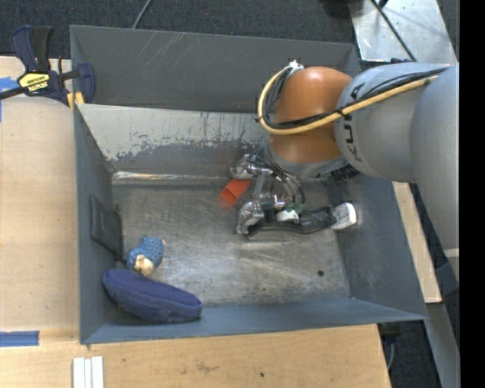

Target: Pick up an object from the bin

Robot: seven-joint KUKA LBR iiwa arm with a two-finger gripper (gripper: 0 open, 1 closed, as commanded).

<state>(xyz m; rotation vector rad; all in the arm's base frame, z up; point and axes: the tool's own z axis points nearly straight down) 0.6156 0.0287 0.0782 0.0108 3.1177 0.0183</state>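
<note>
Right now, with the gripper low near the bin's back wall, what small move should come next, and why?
Probably a slight shift toward the red-orange piece, then down. The gripper hangs low just beside it, and a black-and-white stick lies on its other side.

Arm link point(404, 111): big fat tube, smooth silver-grey shell, a bit glossy, rounded off at the wrist end.
Lettering point(345, 136): black letters on the grey shell, tbh can't read the whole word, the curve cuts it off.
Wrist cover point(307, 115): shiny orange-brown dome, basically looks like a ball.
Cables point(265, 99): one yellow, one black, running side by side along the arm and looping round the dome's left side.
Collar point(323, 168): dark band right under the dome.
Gripper point(257, 215): bare silvery metal, small brackets and dark bits, pretty busy-looking.
</note>
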